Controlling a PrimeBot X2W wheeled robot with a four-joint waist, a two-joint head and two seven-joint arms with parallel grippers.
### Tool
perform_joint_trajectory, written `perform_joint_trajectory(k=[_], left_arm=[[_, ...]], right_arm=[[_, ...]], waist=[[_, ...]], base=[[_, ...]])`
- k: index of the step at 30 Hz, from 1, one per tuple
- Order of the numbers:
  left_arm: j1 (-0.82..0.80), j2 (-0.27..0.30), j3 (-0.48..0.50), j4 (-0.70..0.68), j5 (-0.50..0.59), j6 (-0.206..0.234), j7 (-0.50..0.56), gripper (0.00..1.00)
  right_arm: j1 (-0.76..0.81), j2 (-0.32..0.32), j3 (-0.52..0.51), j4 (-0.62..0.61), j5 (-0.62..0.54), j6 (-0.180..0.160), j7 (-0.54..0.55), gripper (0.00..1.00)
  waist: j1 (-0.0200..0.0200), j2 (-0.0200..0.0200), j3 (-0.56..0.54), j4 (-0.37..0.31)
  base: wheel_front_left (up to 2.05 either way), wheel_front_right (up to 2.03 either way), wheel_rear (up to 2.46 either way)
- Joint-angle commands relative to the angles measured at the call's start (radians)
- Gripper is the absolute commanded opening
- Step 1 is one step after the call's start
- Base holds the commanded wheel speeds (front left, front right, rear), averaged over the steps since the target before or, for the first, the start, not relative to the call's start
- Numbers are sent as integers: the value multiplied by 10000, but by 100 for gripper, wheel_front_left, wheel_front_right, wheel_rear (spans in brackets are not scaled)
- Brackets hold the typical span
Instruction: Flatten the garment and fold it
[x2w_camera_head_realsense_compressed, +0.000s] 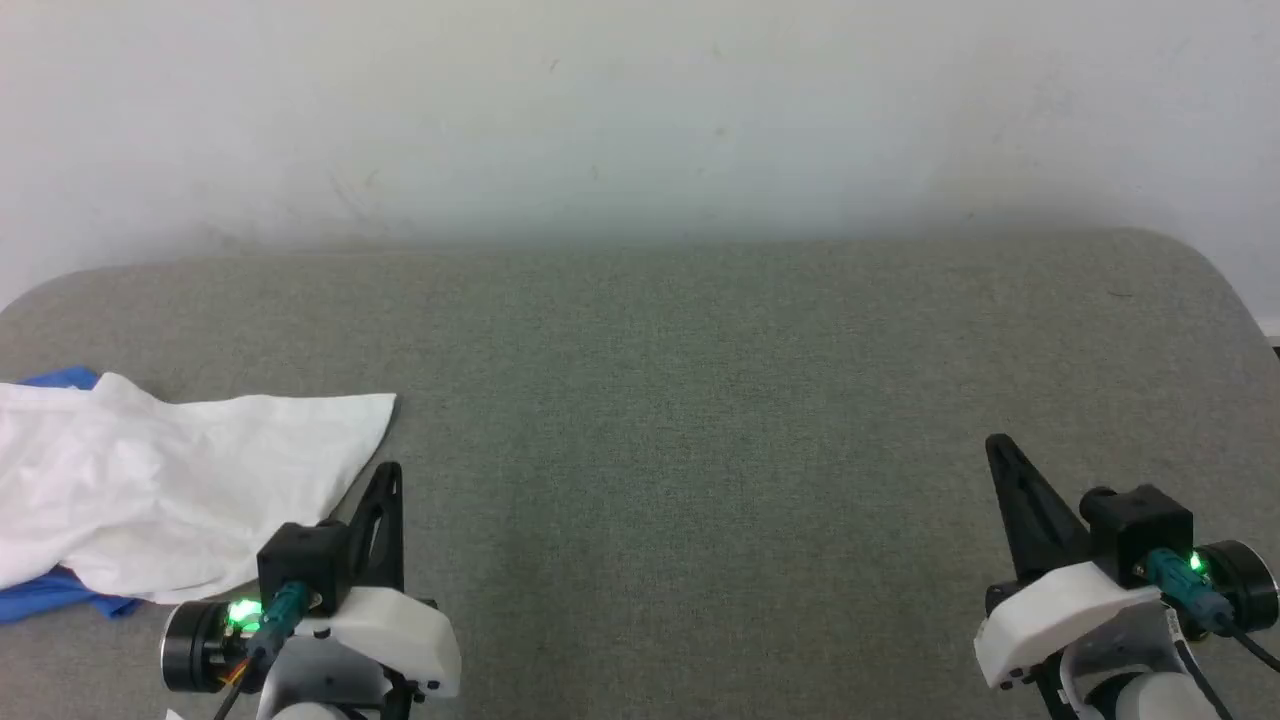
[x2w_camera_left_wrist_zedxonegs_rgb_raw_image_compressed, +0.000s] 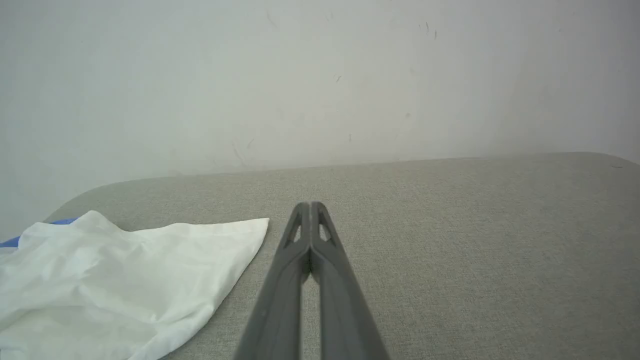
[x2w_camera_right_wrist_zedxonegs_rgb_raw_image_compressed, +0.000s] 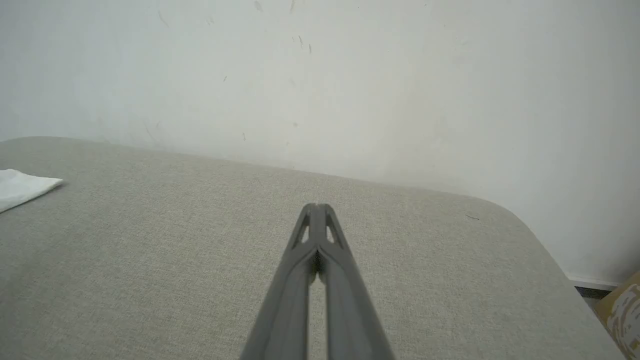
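Crumpled garment (x2w_camera_head_realsense_compressed: 170, 490) lies at the left edge of the grey padded table (x2w_camera_head_realsense_compressed: 700, 400) — not flattened yet. Both clenched, empty: left gripper (x2w_camera_head_realsense_compressed: 391, 472) just beside its white corner, right gripper (x2w_camera_head_realsense_compressed: 997, 446) well apart near the right edge. Best: open left, pinch that corner, drag it toward centre — right takes another.
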Motion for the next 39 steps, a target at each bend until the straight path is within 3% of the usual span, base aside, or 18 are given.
perform_joint_trajectory(k=[1,16,17,39], left_arm=[[-97,-20,-5,-49,66,66,1,0],[-97,-20,-5,-49,66,66,1,0],[0,0,2,0,0,0,0,100],[-125,-4,-111,-21,-520,-53,-455,100]], right_arm=[[-89,34,1,18,-47,-9,5,0],[-89,34,1,18,-47,-9,5,0],[0,0,2,0,0,0,0,100],[73,4,-219,179,114,-2,-449,100]], waist=[[0,0,0,0],[0,0,0,0],[0,0,0,0],[0,0,11,258]], base=[[0,0,0],[0,0,0],[0,0,0],[0,0,0]])
